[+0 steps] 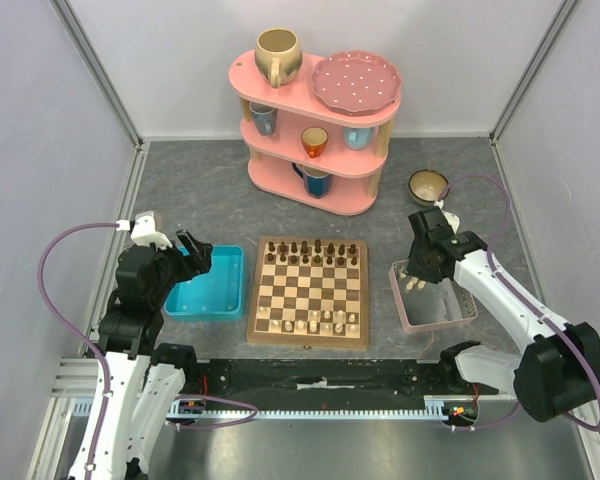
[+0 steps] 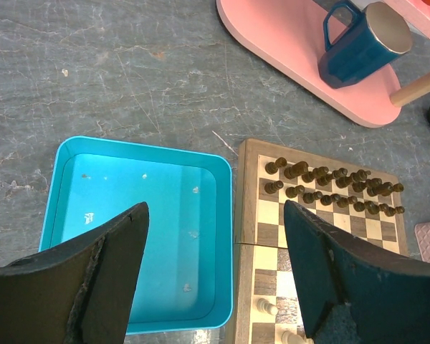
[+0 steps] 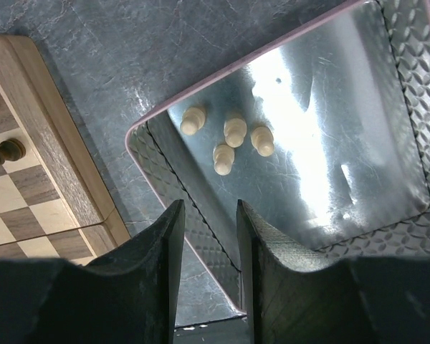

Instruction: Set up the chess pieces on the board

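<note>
Below our right gripper [image 3: 209,206], narrowly parted and empty, four cream pieces [image 3: 234,130] cluster at 12 o'clock in the tray [image 3: 387,86]; pinching one may topple its close neighbours. At 9 o'clock sits the board [image 3: 50,122]; our left gripper [image 2: 215,211] hangs wide, empty.

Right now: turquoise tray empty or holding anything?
Empty. Left wrist view shows the turquoise tray bare-floored apart from a few small pale specks.

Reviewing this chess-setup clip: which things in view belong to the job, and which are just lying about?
Job: board; cream chess pieces, some of them lying in the pink-rimmed tray.
Lying about: turquoise tray, pink shelf, mugs, spotted plate, dark bowl.
</note>
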